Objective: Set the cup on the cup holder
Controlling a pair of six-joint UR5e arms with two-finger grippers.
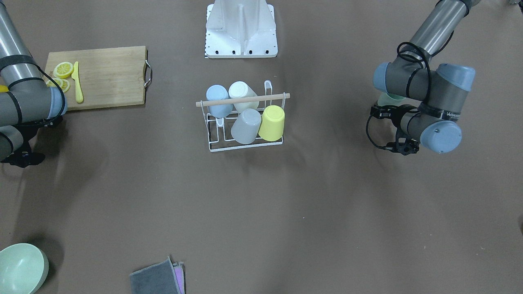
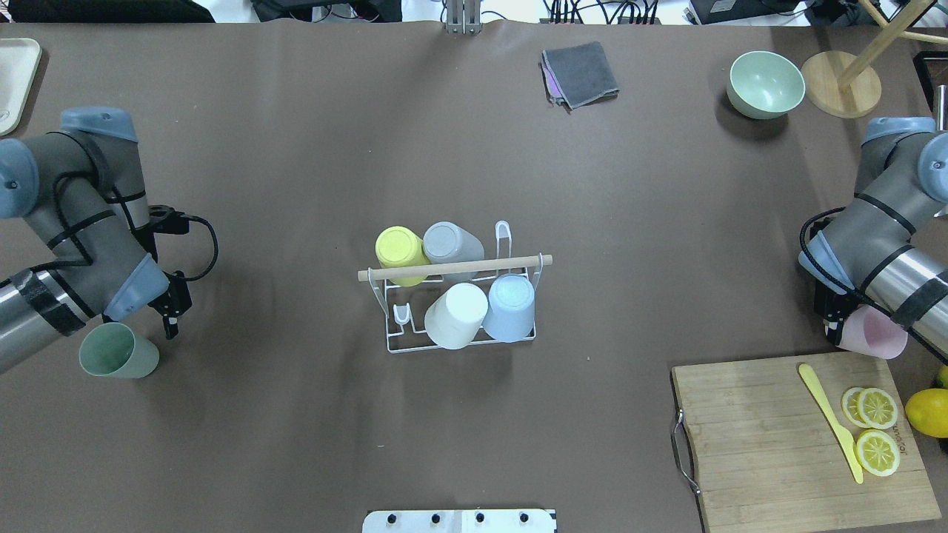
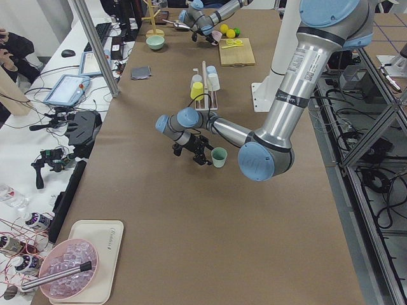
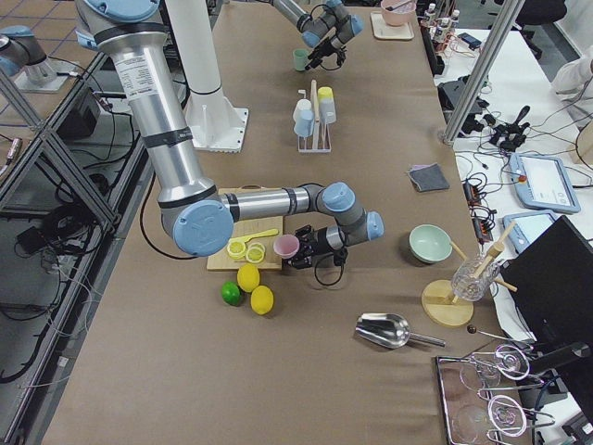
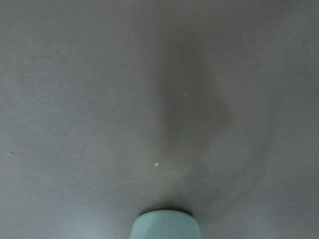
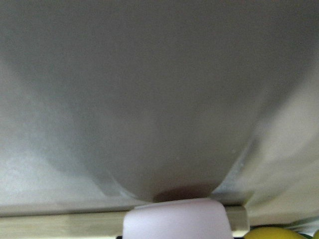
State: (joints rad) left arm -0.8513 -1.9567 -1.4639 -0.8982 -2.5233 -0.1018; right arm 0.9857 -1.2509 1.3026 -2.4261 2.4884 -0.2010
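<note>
The cup holder (image 2: pixel 452 340), a white wire rack with a wooden rod (image 2: pixel 453 267) across its top, stands at the table's middle. It carries yellow (image 2: pixel 400 252), grey (image 2: pixel 450 243), white (image 2: pixel 455 314) and blue (image 2: pixel 511 305) cups upside down. My left gripper (image 2: pixel 167 324) is at a green cup (image 2: pixel 118 352) far to the left, but is open. The cup's end shows in the left wrist view (image 5: pixel 166 227). My right gripper (image 2: pixel 835 324) is largely hidden by the arm. It seems shut on a pink cup (image 2: pixel 878 334), which also shows in the right wrist view (image 6: pixel 177 219).
A wooden cutting board (image 2: pixel 763 437) with lemon slices (image 2: pixel 877 429) and a yellow knife (image 2: pixel 831 418) lies beside the pink cup, with a whole lemon (image 2: pixel 927 411) at its right. A green bowl (image 2: pixel 765 83), a folded grey cloth (image 2: pixel 581 72) and a wooden stand (image 2: pixel 842 92) sit at the far side.
</note>
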